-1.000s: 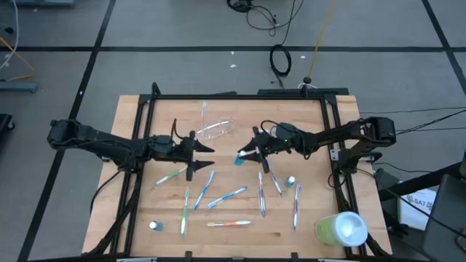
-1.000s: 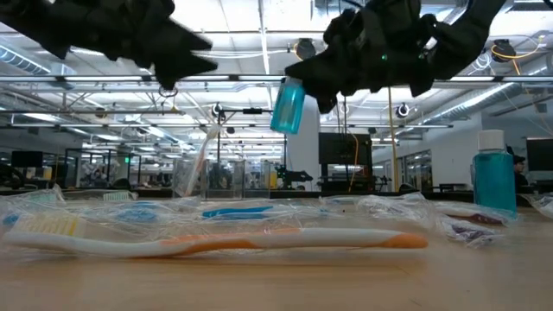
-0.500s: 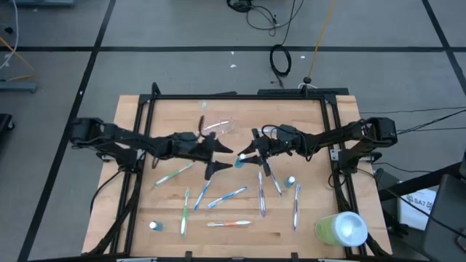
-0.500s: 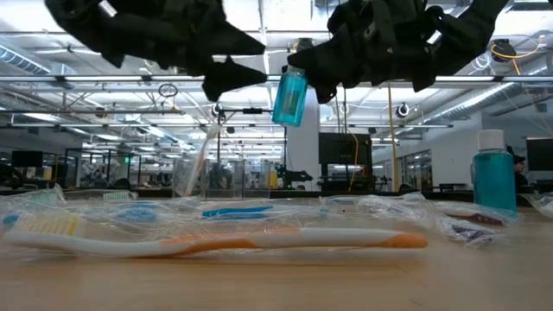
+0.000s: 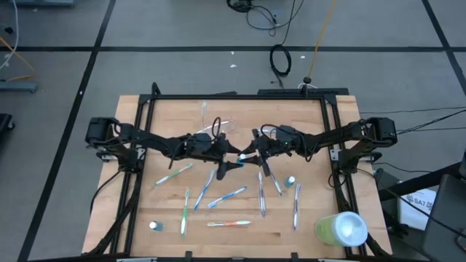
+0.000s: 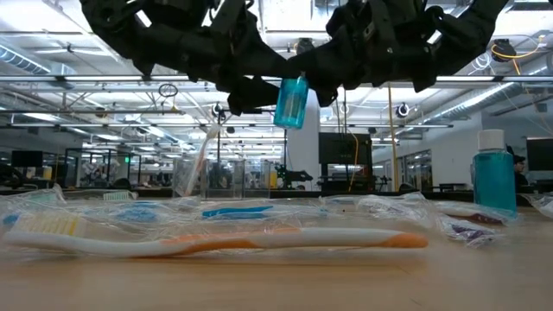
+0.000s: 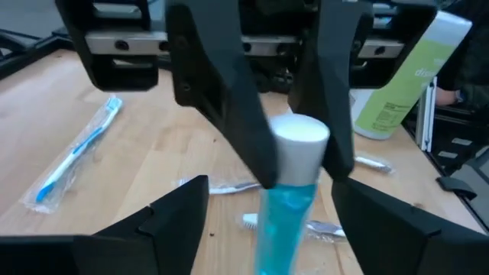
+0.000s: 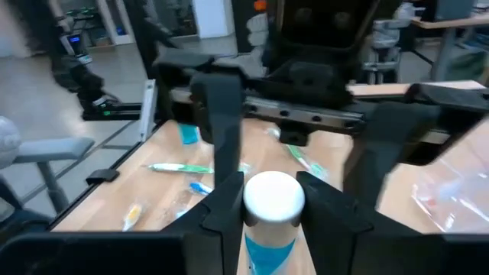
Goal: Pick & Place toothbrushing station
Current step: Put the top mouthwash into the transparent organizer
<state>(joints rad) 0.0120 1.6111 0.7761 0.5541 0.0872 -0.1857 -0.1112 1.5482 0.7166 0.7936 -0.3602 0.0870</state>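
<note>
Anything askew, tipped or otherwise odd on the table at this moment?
Yes. The small clear plastic cup lies on its side near the table's far middle instead of standing. Thin toothbrushes in wrappers, such as the blue one, lie scattered at mixed angles. The right gripper holds a small blue white-capped bottle in the air, with the left gripper open beside it.

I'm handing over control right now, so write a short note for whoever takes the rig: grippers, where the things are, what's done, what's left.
Right gripper: shut on the blue tube by its white cap, held in the air over mid-table.
Left gripper: open, fingers either side of the tube, not closed on it.
Clear cup: lying behind the left gripper, empty as far as can be seen.
Toothbrushes and other tubes: scattered on the table.
Done: tube lifted.
Left: handover, then nearly everything.
</note>
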